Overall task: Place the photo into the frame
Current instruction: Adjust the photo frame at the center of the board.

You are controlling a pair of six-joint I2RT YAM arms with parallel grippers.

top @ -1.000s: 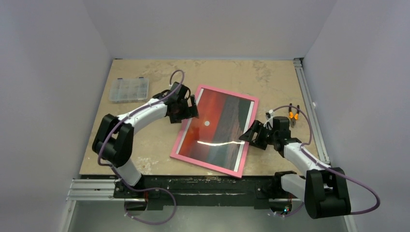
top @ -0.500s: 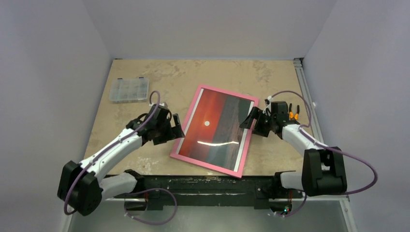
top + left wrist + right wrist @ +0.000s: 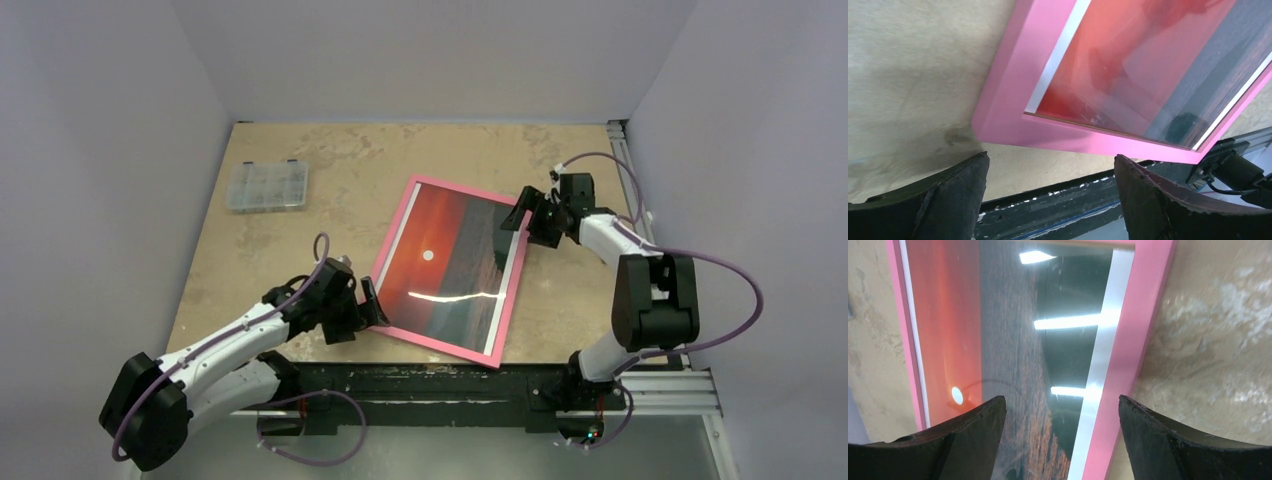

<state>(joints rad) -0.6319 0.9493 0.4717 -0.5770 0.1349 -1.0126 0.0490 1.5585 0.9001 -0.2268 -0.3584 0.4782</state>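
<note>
The pink frame lies flat and slanted on the table, with the sunset photo showing inside it under a reflecting pane. My left gripper sits open at the frame's near-left corner. In the left wrist view that corner of the frame and photo lie just beyond my left gripper, nothing between the fingers. My right gripper hangs open over the far-right corner. In the right wrist view its gripper straddles the frame's right rail and the photo from above.
A clear plastic compartment box lies at the far left of the table. An aluminium rail runs along the right edge. The black front rail lies just in front of the frame's near edge, close to my left fingers.
My left arm swung from the frame's far-left edge down to its near-left corner. The right gripper travelled from the near right side to the far-right corner and opened wider. The frame stayed put.
</note>
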